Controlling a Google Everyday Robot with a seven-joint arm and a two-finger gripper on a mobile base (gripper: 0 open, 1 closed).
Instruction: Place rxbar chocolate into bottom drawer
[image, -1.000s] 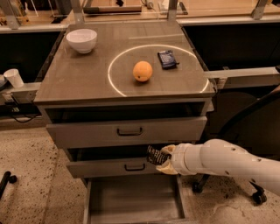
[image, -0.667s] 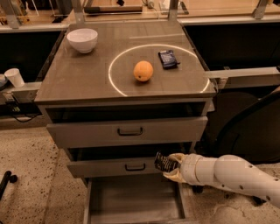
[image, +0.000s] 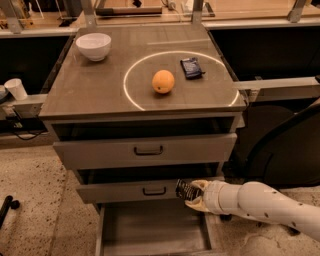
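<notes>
My gripper (image: 191, 194) is in front of the cabinet, at the right end of the middle drawer front, just above the open bottom drawer (image: 150, 227). It is shut on the rxbar chocolate (image: 183, 189), a slim black wrapper with white lettering that sticks out to the left of the fingers. The white arm reaches in from the lower right. The bottom drawer is pulled out, a wide shallow grey tray with a bare floor.
On the cabinet top lie an orange (image: 163, 81), a dark blue crinkled packet (image: 191, 67) and a white bowl (image: 93, 46). The two upper drawers (image: 148, 150) have black handles and stand slightly ajar. A white cup (image: 17, 89) sits on a ledge at left.
My gripper with the bar has moved a little down and to the right, closer to the bottom drawer's right rear corner. Nothing else has moved.
</notes>
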